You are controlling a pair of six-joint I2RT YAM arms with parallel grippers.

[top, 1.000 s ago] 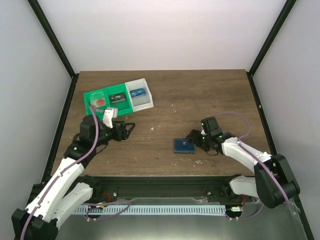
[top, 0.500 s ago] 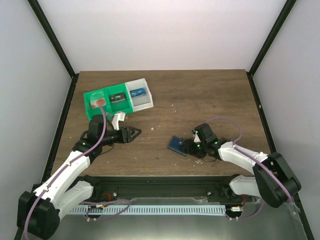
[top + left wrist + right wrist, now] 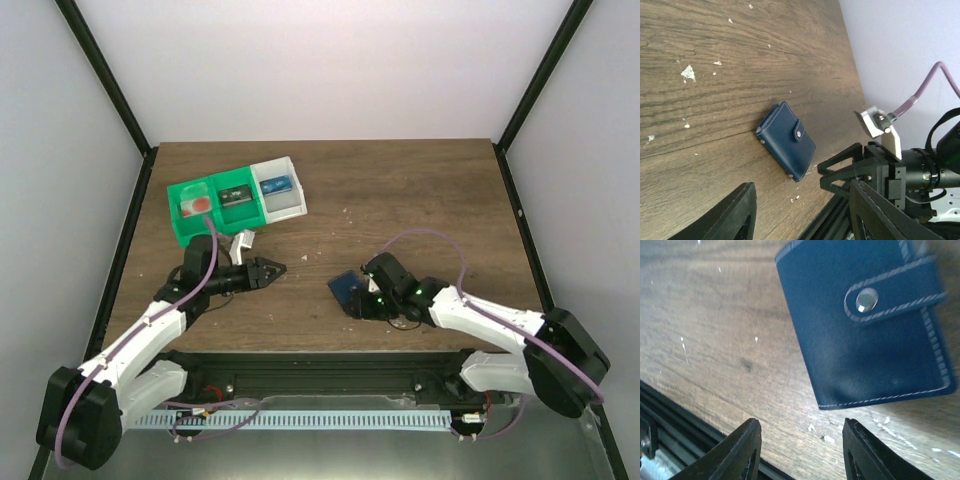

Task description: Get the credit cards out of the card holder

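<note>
The card holder [image 3: 344, 289] is a dark blue wallet lying flat on the wooden table, closed by a strap with a metal snap. It shows in the left wrist view [image 3: 787, 141] and fills the top of the right wrist view [image 3: 865, 325]. No credit cards are visible; the closed wallet hides any inside. My right gripper [image 3: 362, 299] is open and low over the table, and the wallet lies just beyond its fingertips [image 3: 746, 447], not between them. My left gripper [image 3: 272, 269] is open and empty, pointing right toward the wallet from some distance to the left.
A green-and-white three-compartment tray [image 3: 195, 185] with small items stands at the back left, behind the left arm. White crumbs are scattered on the wood. The table's front edge and black rail lie just below the wallet and the right gripper.
The right gripper has moved left, and the wallet has slid left with it and turned slantwise. The left gripper has swung right and lower, toward the wallet.
</note>
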